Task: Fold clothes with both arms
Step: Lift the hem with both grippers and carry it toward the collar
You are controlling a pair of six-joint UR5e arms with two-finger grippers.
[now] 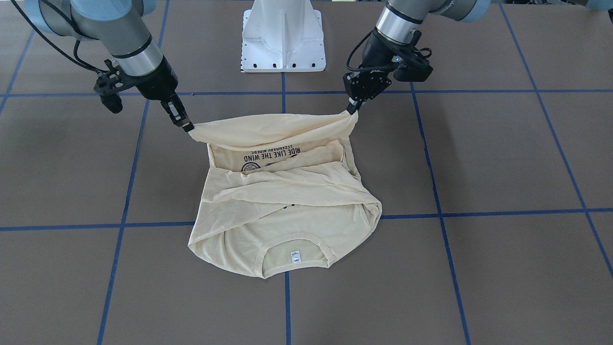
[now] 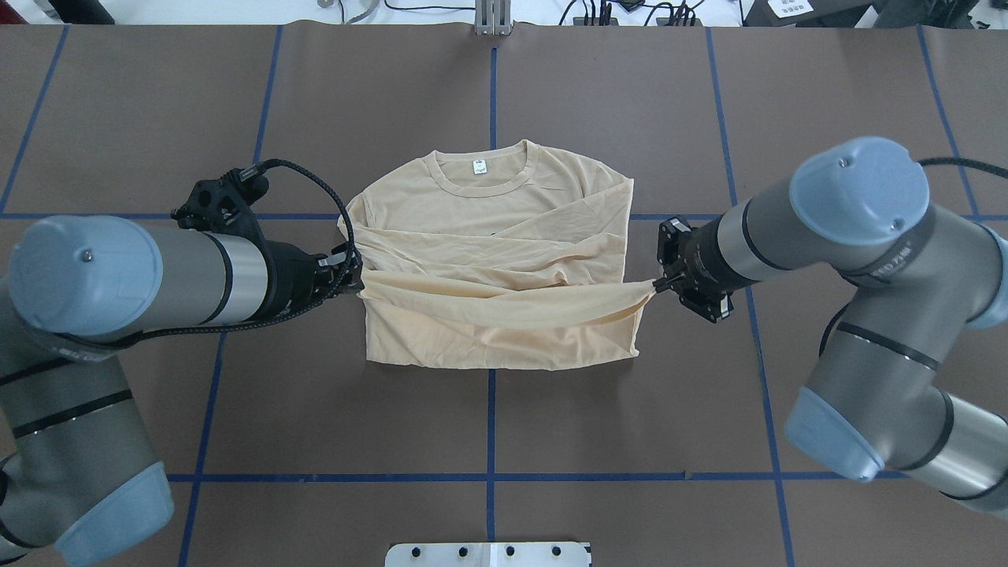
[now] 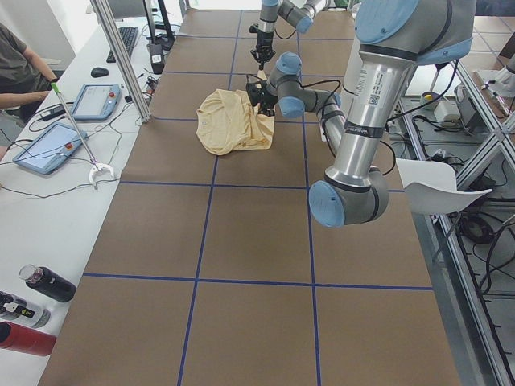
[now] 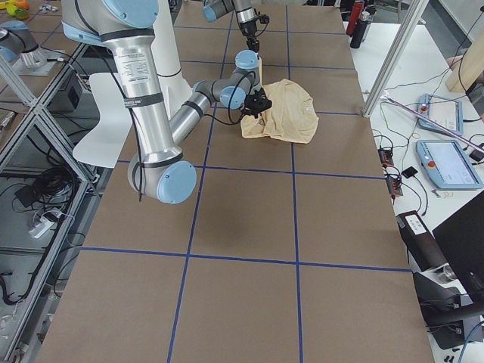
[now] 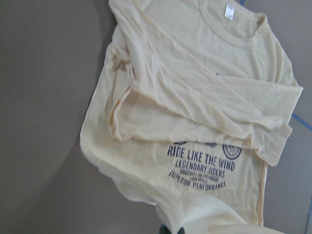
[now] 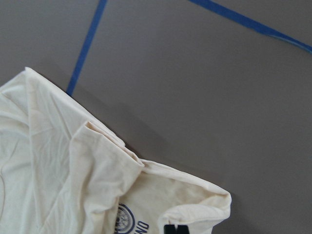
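Upper half of T-shirt (image 5: 129, 163) print (image 5: 200, 168), seemingly round emblems, beneath crossed sleeves (image 5: 204, 102)

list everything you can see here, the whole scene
T-shirt: one, cream-yellow, table centre, hem lifted
table: one, brown with blue tape grid
pedestal base: one, white, robot's side of table
teach pendants: two, blue-grey, side bench
bottles: at least two, black and red, bench end
operator: one, dark top, at the bench
left gripper: one, black, shut on a hem corner
right gripper: one, black, shut on the other hem corner
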